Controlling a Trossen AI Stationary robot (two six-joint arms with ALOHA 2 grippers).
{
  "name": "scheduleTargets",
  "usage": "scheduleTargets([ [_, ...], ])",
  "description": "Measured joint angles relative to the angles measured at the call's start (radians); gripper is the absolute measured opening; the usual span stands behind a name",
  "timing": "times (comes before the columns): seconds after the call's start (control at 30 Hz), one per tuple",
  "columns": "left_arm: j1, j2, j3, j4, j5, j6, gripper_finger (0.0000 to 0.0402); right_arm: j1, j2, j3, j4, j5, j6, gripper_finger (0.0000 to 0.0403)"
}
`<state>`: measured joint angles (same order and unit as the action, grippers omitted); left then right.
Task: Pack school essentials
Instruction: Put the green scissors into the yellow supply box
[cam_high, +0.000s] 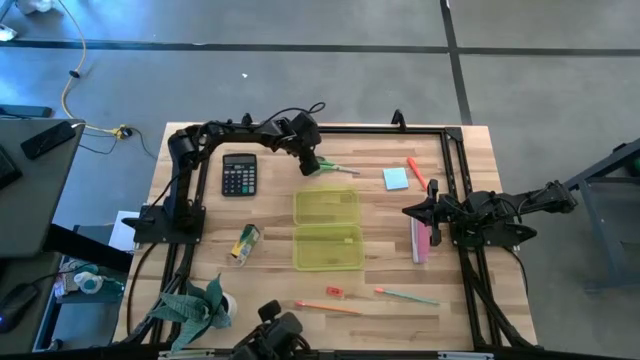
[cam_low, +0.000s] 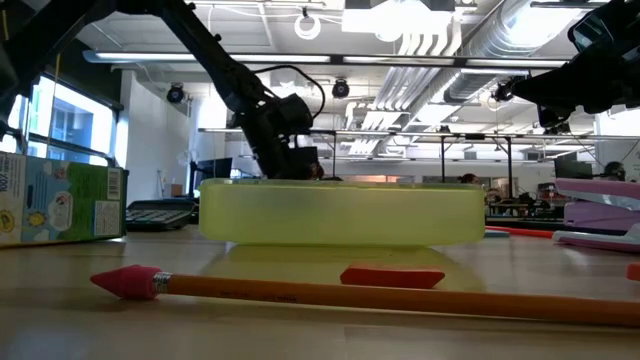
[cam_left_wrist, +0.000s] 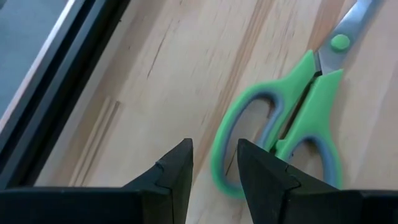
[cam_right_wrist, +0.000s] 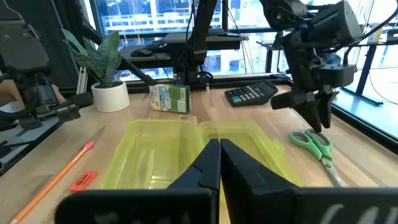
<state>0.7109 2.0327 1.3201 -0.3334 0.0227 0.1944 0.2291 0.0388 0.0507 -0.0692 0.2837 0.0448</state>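
Glossy green-handled scissors (cam_left_wrist: 292, 118) flat on pale grained wood table (cam_high: 270, 285) beyond translucent yellow case (cam_high: 327, 229), left gripper (cam_left_wrist: 214, 163) reaching down at handle loops, fingers slightly parted, empty; right gripper (cam_right_wrist: 219, 163) clenched, hovering beside case.

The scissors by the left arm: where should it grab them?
Probably the green handle loops: the scissors lie flat and closed, so the left gripper could come down from above and pinch one loop's rim, thicker than the thin blades.
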Motion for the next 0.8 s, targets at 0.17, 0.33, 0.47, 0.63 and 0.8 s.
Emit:
scheduleTargets([
  [0.17, 0.0, 0.0, 0.0, -0.011, 0.0, 0.0, 0.0115, 0.0, 0.0, 0.0, 0.0, 0.0, 0.0, 0.0],
  [0.33, 0.002, 0.035, 0.0, -0.011, 0.001, 0.0, 0.0115, 0.0, 0.0, 0.0, 0.0, 0.0, 0.0, 0.0],
  [0.47, 0.003, 0.048, 0.003, -0.004, -0.007, 0.0, 0.0115, 0.0, 0.0, 0.0, 0.0, 0.0, 0.0, 0.0],
  [0.63, 0.004, 0.049, 0.003, -0.004, 0.021, 0.0, 0.0104, 0.0, 0.0, 0.0, 0.0, 0.0, 0.0, 0.0],
  [0.8, 0.002, 0.05, 0.004, -0.007, 0.002, 0.0, 0.0054, 0.0, 0.0, 0.0, 0.0, 0.0, 0.0, 0.0],
])
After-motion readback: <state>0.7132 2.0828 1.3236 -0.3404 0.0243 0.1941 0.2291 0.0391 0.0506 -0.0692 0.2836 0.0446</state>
